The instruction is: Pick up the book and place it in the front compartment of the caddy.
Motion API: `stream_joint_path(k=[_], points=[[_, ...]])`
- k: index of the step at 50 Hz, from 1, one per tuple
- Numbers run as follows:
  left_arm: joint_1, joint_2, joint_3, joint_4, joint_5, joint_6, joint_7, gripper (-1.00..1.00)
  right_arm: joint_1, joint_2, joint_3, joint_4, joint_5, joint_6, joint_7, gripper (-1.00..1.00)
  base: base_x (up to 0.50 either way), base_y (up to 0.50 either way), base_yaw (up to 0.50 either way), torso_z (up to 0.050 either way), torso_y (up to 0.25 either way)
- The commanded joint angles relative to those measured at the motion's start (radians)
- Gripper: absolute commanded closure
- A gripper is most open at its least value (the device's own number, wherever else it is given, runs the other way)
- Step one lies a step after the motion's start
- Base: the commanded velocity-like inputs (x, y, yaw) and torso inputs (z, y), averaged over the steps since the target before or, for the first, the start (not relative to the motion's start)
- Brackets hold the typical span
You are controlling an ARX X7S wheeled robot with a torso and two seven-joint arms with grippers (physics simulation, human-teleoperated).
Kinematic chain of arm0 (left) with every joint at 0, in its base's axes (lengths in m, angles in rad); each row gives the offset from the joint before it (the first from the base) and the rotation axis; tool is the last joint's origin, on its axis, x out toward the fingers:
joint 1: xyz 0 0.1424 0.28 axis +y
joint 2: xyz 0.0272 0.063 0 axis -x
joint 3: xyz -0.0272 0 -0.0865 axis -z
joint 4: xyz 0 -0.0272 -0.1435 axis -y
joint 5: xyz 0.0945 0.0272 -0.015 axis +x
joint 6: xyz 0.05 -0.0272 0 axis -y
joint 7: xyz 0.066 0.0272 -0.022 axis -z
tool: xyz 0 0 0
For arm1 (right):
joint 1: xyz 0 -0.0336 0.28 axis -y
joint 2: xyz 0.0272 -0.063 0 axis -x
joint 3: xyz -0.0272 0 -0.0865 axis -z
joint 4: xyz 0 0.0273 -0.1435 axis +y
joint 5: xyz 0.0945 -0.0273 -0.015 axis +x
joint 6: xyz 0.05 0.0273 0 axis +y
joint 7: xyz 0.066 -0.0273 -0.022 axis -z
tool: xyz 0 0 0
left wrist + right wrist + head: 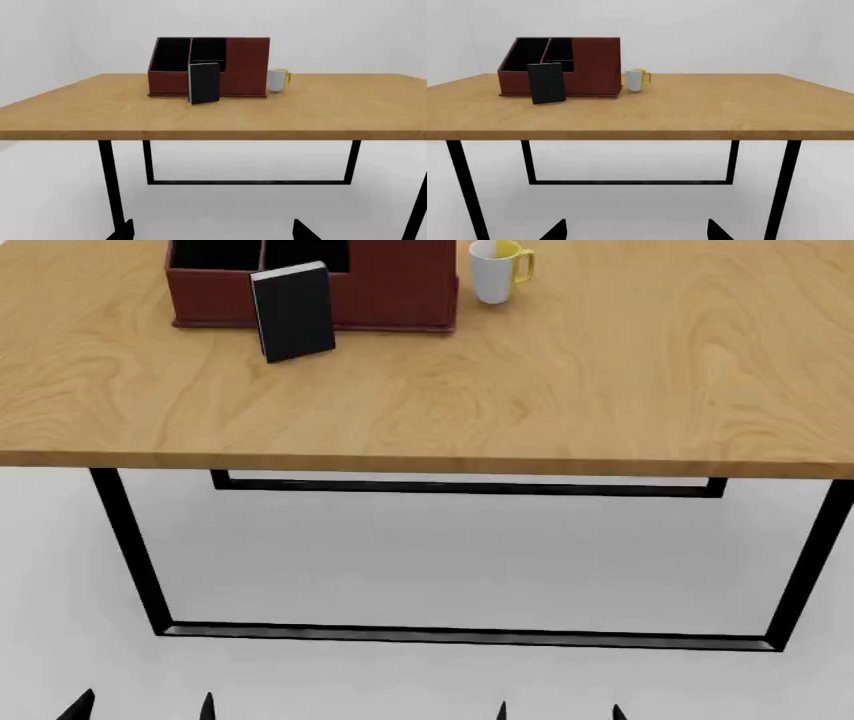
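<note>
One thin black book stands nearly upright on the table, a flat hardcover rectangle with a plain matte face and a pale sliver of page edge along its top, free-standing just in front of the low front wall of the caddy. From the left wrist view the book rises clearly above that low wall and covers the middle of the box's front; from the right wrist view it tilts slightly to one side. The caddy is a reddish-brown rectangular box with a smooth, leather-like skin and black interior, its open compartments set beside one taller closed block with flat sides and sharp corners. Just beside that block, apart from it, stands a small white mug with a yellow inside and a yellow loop handle, glossy and cylindrical. All three rest near the far left part of a broad wooden tabletop, light tan with flowing grain, carried on thin black square-section metal legs joined by floor-level bars. Well below and in front of the table edge, the left gripper and right gripper show only as dark pointed fingertips at the bottom of the head view, each pair spread apart with empty space between them, holding nothing.
</note>
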Motion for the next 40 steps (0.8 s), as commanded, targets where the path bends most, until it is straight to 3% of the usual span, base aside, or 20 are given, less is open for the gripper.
stream_joint_path(k=[1, 12, 17, 22, 29, 30, 31, 40], points=[[0.0, -0.01, 0.011, 0.0, -0.01, 0.0, -0.011, -1.0, 0.0, 0.009, -0.013, 0.0, 0.009, 0.0, 0.013, -1.0, 0.0, 0.0, 0.0, 0.0, 0.0], [0.012, -0.045, 0.049, 0.026, -0.027, -0.012, -0.065, -1.0, -0.02, 0.047, -0.044, -0.041, 0.066, -0.014, 0.036, -1.0, 0.0, 0.0, 0.0, 0.0, 0.0], [0.038, -0.065, 0.056, 0.14, -0.055, -0.132, -0.062, -1.0, -0.039, 0.069, -0.062, -0.16, 0.028, 0.048, 0.068, -1.0, 0.0, 0.0, 0.0, 0.0, 0.0], [0.056, -0.093, 0.086, 0.292, 0.018, -0.206, -0.1, -1.0, -0.027, 0.098, -0.077, -0.303, 0.024, 0.15, 0.066, -1.0, 0.0, 0.0, 0.0, 0.0, 0.0], [0.057, -0.112, 0.091, 0.418, 0.03, -0.314, -0.115, -1.0, 0.003, 0.118, -0.073, -0.504, 0.019, 0.358, 0.084, -1.0, 0.0, 0.0, 0.0, 0.0, 0.0], [0.021, -0.112, 0.057, 0.544, -0.007, -0.464, -0.104, -1.0, 0.042, 0.128, -0.062, -0.644, 0.02, 0.508, 0.089, -1.0, 0.0, 0.0, 0.0, 0.0, 0.0], [0.016, -0.114, 0.054, 0.565, -0.013, -0.525, -0.102, -1.0, 0.049, 0.13, -0.064, -0.664, 0.02, 0.556, 0.09, -1.0, 0.0, 0.0, 0.0, 0.0, 0.0], [-0.057, -0.135, 0.023, 0.701, -0.019, -0.761, -0.117, -1.0, 0.145, 0.155, -0.078, -0.82, 0.009, 0.817, 0.093, -1.0, 0.0, 0.0, 0.0, 0.0, 0.0]])
